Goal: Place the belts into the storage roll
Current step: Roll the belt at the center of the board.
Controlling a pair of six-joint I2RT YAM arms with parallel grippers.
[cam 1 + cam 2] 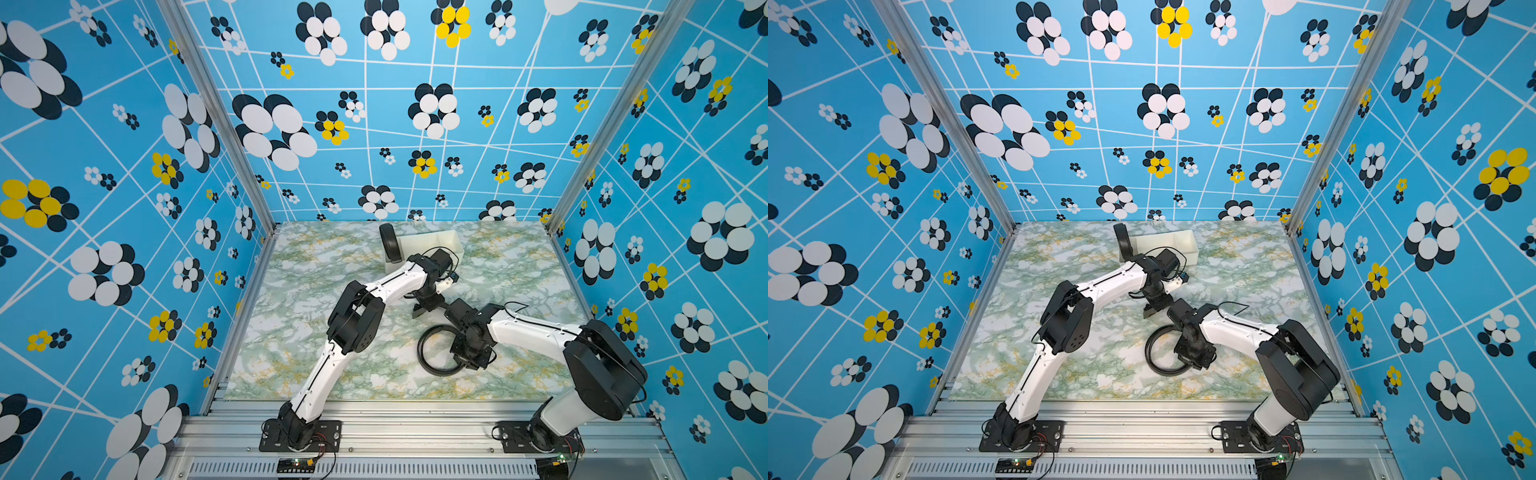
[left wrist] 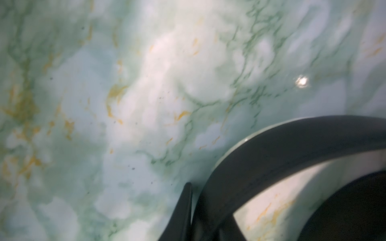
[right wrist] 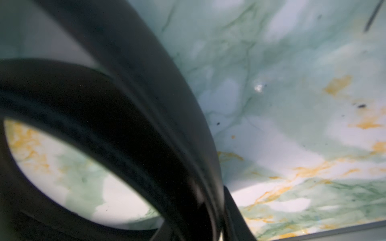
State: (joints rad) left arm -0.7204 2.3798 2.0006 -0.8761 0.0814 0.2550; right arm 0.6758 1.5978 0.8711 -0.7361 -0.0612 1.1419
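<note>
Looped black strap belt [image 3: 125,104] sat pinched in left gripper; right gripper was part open. Its springiness could pull it free.

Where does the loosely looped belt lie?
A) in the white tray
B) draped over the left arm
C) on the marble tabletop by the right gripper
C: the looped belt lies on the marble tabletop at the right gripper, apart from the storage tray.
</note>
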